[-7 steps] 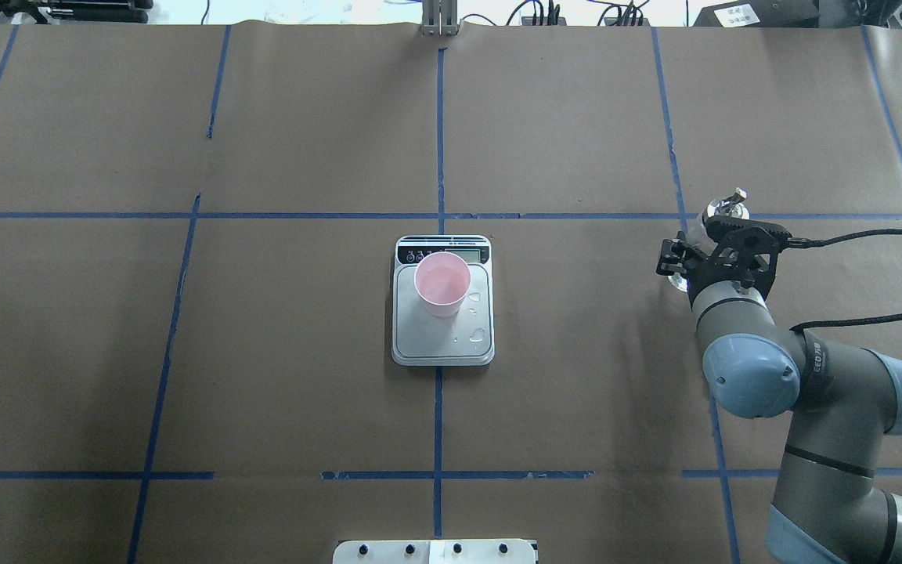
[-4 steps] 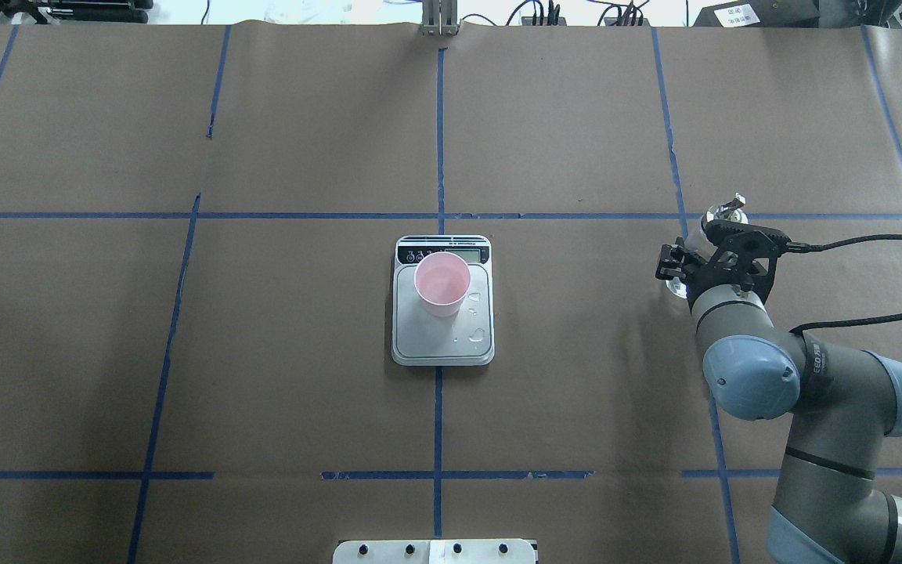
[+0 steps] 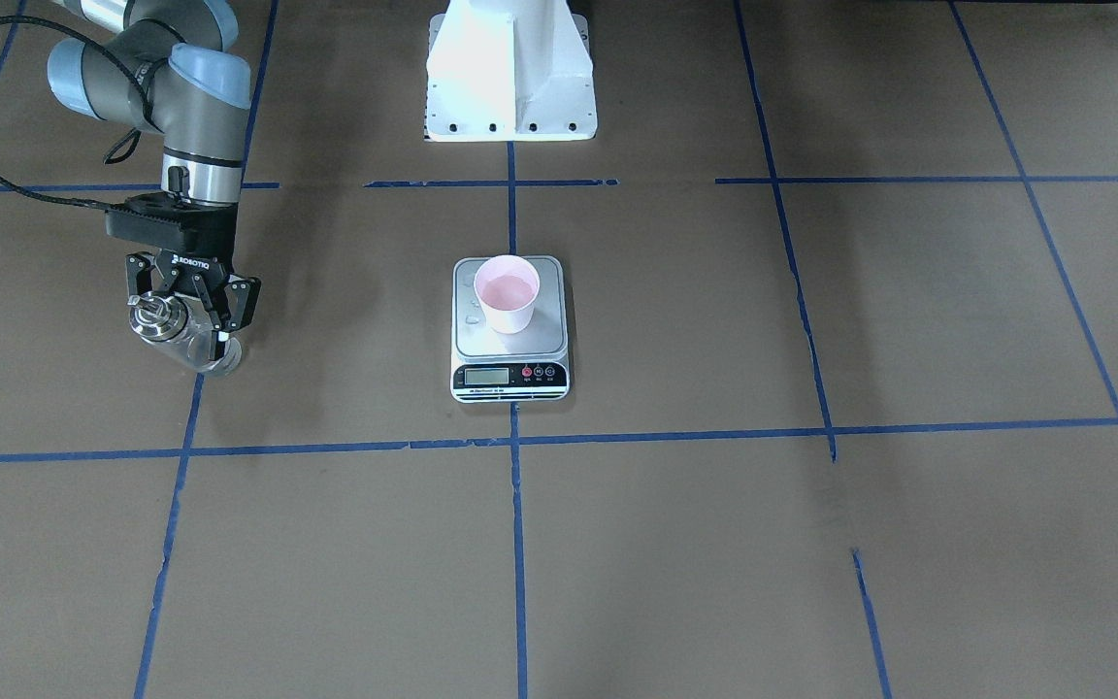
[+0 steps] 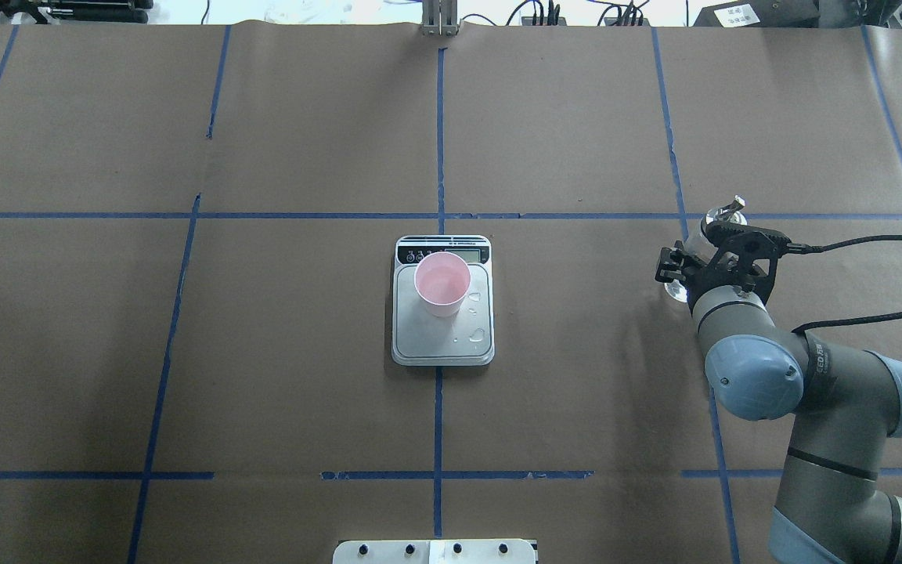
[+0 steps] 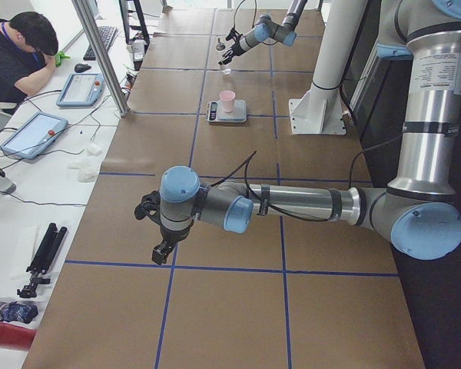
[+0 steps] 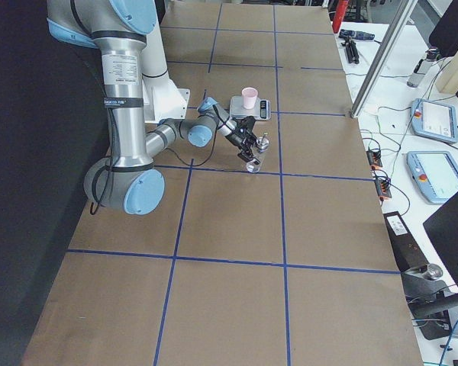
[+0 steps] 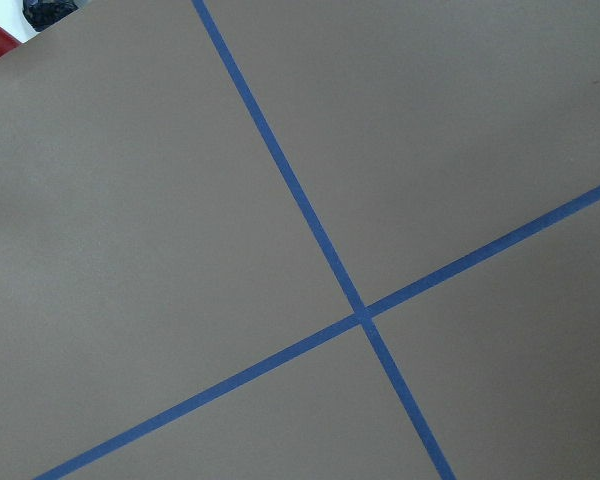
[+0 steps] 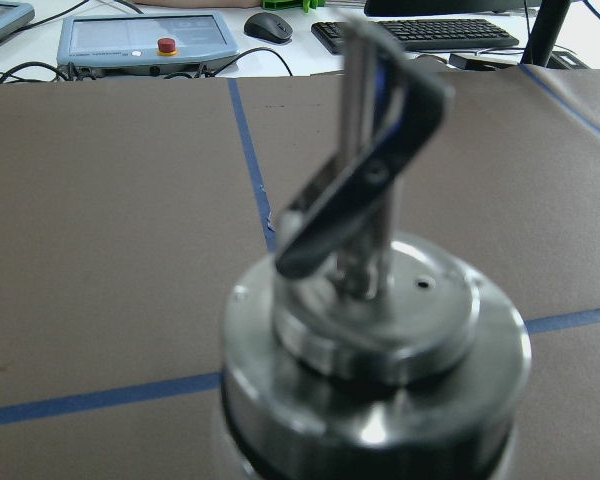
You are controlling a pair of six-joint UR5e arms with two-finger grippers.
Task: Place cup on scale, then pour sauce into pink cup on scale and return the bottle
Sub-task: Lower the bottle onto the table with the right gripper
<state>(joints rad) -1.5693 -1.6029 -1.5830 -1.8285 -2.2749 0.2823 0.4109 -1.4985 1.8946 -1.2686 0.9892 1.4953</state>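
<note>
Pour's done: the pink cup (image 4: 442, 283) sits filled on the scale (image 4: 443, 345), droplets beside it, well off to the left of the right gripper (image 3: 192, 316), which is clamped around the glass bottle (image 3: 156, 320), a touch lower than a second ago, with only set-down and release left; left gripper (image 5: 163, 250) unclear.

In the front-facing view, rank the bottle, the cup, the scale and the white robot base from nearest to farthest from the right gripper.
1. bottle, clamped in the right gripper at the view's left.
2. cup and scale, mid-table; the cup stands on the scale, so they are too close to call.
3. white robot base, at the view's top, farthest.
</note>
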